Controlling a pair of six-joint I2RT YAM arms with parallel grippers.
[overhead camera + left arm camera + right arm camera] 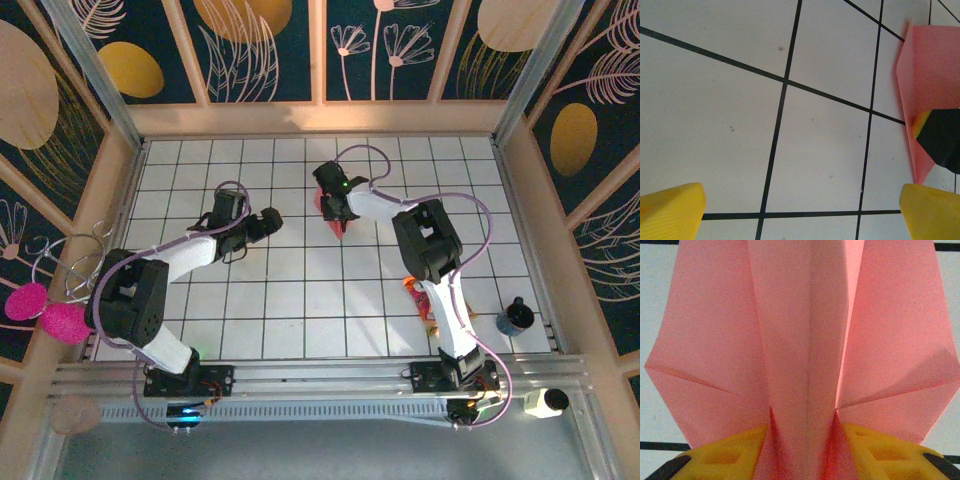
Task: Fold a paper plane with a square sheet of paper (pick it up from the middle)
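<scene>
The square sheet of paper stands folded into a salmon-pink paper plane [339, 222] on the tiled table [300, 300], just right of centre at the back. My right gripper [335, 204] is over it. In the right wrist view the paper plane [805, 330] spreads its wings, and its centre fold sits between the yellow fingers [875, 452] of my right gripper [802, 455], touching both. My left gripper [268, 222] hangs a tile to the left, open, with bare tile between its fingertips [670, 212]. The paper plane [927, 75] lies at the right edge of the left wrist view.
A crinkly red and yellow snack packet [418, 298] lies beside the right arm's lower link. A dark cup [515, 317] stands near the right wall. Pink fluffy things [48, 312] hang outside the left frame. Wooden walls [320, 118] ring the table.
</scene>
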